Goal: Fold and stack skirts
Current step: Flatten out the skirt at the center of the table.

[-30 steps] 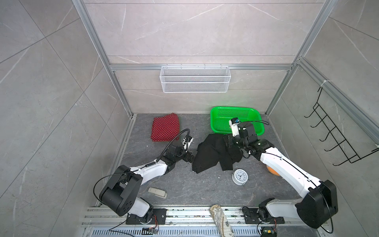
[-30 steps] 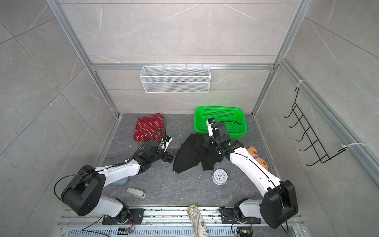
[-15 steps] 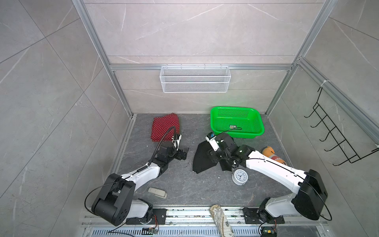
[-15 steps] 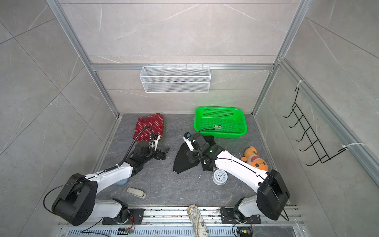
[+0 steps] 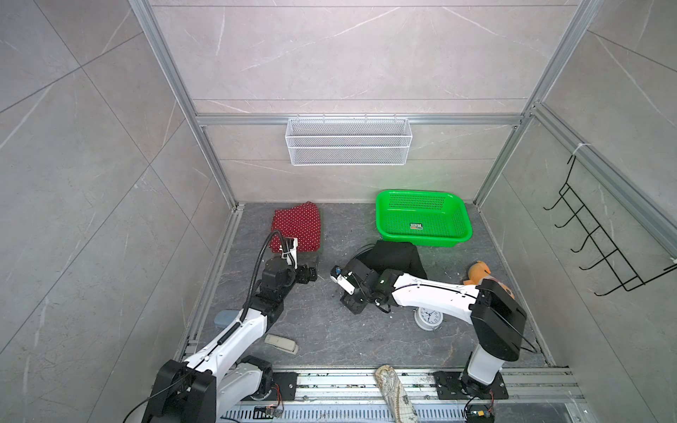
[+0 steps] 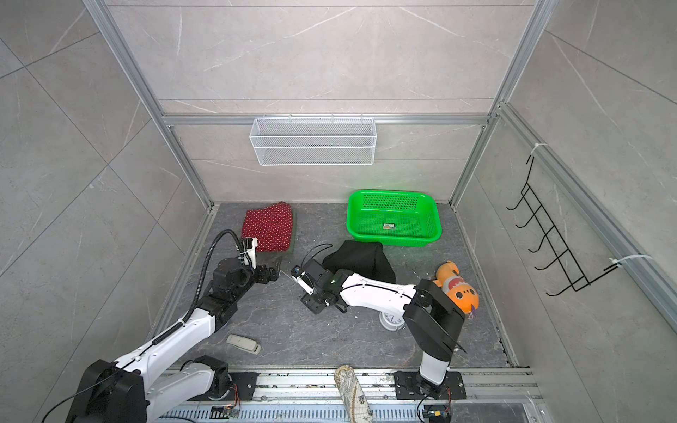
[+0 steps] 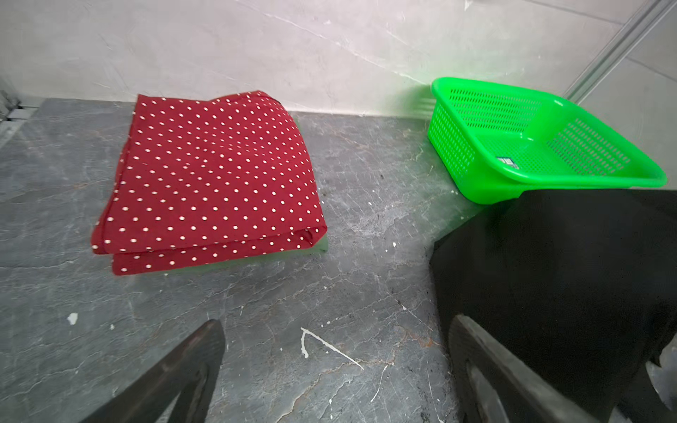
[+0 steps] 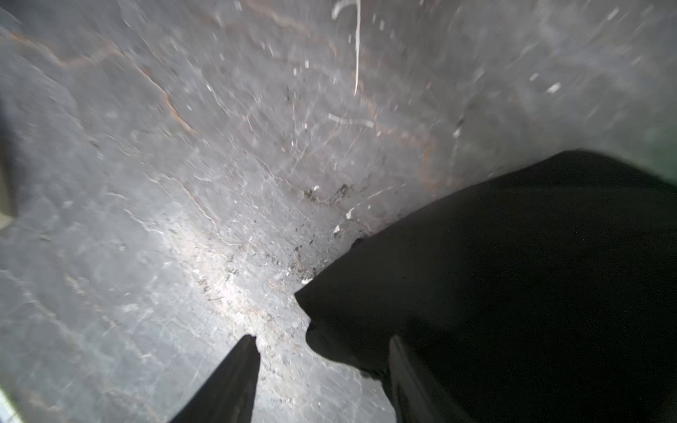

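- Your left gripper (image 7: pixel 335 324) had its jaws spread wide over bare floor, holding nothing. Your right gripper (image 8: pixel 322 338) had its jaws partly apart at a corner of the black skirt (image 5: pixel 394 256). Floor showed between one finger and the cloth, so I judged there was no pinch.
- The green basket (image 7: pixel 450 146) sat by the back wall with no cloth in it. The black skirt's far edge reached its front, touching or just beside; you could not tell which.
- The black skirt lay bunched between the basket and your right arm, not yet folded flat. The arm covered its near part in both top views, and its creases were lost in plain black.
- The red polka-dot skirt (image 7: pixel 212 175) lay folded near the back wall, likely as the top of the stack.
- The olive green skirt (image 7: pixel 323 244) lay beneath it, and only a thin edge showed.
- The right wrist view was smeared, so fingertip contact was uncertain.
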{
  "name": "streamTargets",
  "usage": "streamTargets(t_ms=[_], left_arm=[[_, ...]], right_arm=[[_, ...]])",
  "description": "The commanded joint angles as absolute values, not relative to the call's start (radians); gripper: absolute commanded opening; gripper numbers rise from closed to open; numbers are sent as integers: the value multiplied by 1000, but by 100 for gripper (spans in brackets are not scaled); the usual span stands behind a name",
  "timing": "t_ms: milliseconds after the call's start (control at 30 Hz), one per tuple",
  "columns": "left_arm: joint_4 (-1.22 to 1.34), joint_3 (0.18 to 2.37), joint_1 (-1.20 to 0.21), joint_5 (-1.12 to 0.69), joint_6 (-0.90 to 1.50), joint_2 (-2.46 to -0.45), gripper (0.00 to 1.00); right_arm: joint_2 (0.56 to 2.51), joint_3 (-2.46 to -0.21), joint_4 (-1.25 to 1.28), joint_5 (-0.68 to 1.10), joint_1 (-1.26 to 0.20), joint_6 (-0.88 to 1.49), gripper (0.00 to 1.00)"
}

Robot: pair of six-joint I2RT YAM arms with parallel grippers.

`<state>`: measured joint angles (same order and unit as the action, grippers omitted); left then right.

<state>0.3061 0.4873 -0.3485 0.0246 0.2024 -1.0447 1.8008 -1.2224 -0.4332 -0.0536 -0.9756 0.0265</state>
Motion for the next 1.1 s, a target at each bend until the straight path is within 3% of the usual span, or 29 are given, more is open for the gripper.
streamTargets(t_ms=[0, 233, 300, 400, 533, 1067], left_arm=[[296, 481, -342, 44, 225, -1001, 98], [295, 476, -338, 43, 217, -991, 98], [294, 481, -337, 36, 216, -997, 98], [295, 487, -337, 31, 213, -1006, 97], [295, 492, -337, 29, 207, -1013, 97], [305, 504, -333, 8, 150, -1014, 100]], right_arm=[[1856, -1265, -433, -111, -988, 85, 59], [1934, -1296, -459, -219, -992, 134, 55], [1939, -1299, -462, -249, -993, 139, 49], [1939, -1308, -466, -272, -992, 138, 31], [1908, -1320, -473, -264, -992, 112, 1], [1615, -1501, -602, 13, -991, -159, 0]])
